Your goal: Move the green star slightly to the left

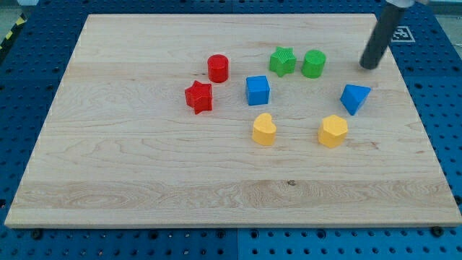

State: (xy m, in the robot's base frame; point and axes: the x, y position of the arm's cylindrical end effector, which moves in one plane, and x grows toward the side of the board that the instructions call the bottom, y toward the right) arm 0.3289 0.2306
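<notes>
One obstacle between: small green plastic star (pixel 282 61) near the wooden table (pixel 144 180) top edge, green cylinder (pixel 314 63) just right of it, my tip (pixel 369 66) farther right, touching nothing; no fingers fitted.

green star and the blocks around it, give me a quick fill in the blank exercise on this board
1. The green star has the green cylinder right beside it on the view's ____ side.
2. My tip is at the view's right of both green blocks, touching ____ of them.
3. The block just below the green star is the ____ cube.
4. The red cylinder sits above the red ____.

Missing words: right; neither; blue; star
</notes>
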